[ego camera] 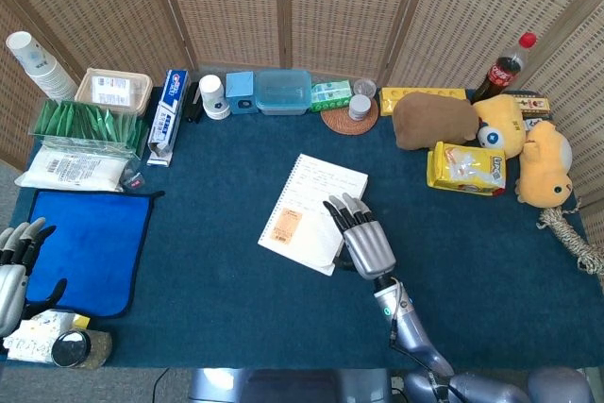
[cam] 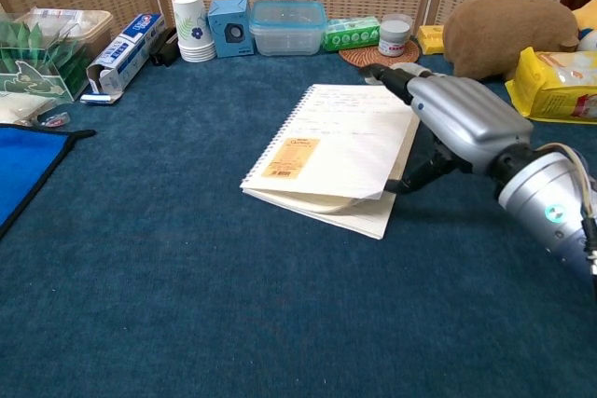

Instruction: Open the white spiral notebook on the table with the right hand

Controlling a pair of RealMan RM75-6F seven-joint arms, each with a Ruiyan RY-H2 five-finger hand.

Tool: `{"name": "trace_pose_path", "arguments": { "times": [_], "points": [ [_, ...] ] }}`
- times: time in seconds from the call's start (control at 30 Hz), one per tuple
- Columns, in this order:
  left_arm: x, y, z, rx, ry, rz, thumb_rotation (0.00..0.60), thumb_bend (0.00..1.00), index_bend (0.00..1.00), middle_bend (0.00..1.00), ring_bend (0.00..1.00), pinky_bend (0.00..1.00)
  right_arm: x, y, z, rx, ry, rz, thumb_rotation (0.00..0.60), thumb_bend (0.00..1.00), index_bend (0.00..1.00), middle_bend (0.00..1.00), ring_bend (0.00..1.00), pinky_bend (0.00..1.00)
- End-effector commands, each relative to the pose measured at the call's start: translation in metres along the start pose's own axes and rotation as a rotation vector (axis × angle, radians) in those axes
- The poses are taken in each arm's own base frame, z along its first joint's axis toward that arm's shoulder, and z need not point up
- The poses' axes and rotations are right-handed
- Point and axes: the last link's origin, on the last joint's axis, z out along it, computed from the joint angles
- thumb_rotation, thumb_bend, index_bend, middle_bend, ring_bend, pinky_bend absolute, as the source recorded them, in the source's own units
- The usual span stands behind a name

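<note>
Lying skewed, notebook (cam: 326,142) spiral edge facing left, right hand (cam: 457,118) lifting cover

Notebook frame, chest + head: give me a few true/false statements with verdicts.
1. The notebook's top sheets are lifted off the pages below at the right edge. True.
2. The right hand is at the notebook's right edge. True.
3. The left hand holds the notebook. False: it is off by the blue cloth, holding nothing.
4. The notebook's spiral is on its right side. False: it runs along the left.
5. An orange label sits on the top sheet. True.
</note>
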Motion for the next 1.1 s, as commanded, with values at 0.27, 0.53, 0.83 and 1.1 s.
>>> {"name": "trace_pose_path", "arguments": {
  "times": [0.27, 0.53, 0.83, 1.1],
  "points": [
    [0.001, -0.003, -0.004, 0.005, 0.009, -0.006, 0.600, 0.31, 0.19, 0.06, 0.02, 0.00, 0.024, -0.014, 0.039, 0.031, 0.121, 0.041, 0.600, 0.17, 0.05, 0.14, 0.06, 0.15],
    [0.000, -0.006, -0.009, 0.020, 0.010, -0.013, 0.600, 0.31, 0.19, 0.06, 0.02, 0.00, 0.053, -0.035, 0.071, 0.090, 0.175, 0.067, 0.600, 0.17, 0.05, 0.13, 0.07, 0.15],
    [-0.001, -0.009, -0.015, 0.033, 0.014, -0.018, 0.600, 0.31, 0.19, 0.06, 0.02, 0.00, 0.067, -0.064, 0.096, 0.145, 0.168, 0.103, 0.600, 0.17, 0.04, 0.13, 0.07, 0.15],
    [-0.001, -0.013, -0.020, 0.045, 0.018, -0.021, 0.600, 0.31, 0.19, 0.06, 0.02, 0.00, 0.059, -0.090, 0.121, 0.167, 0.130, 0.084, 0.600, 0.17, 0.04, 0.12, 0.07, 0.15]
  ]
}}
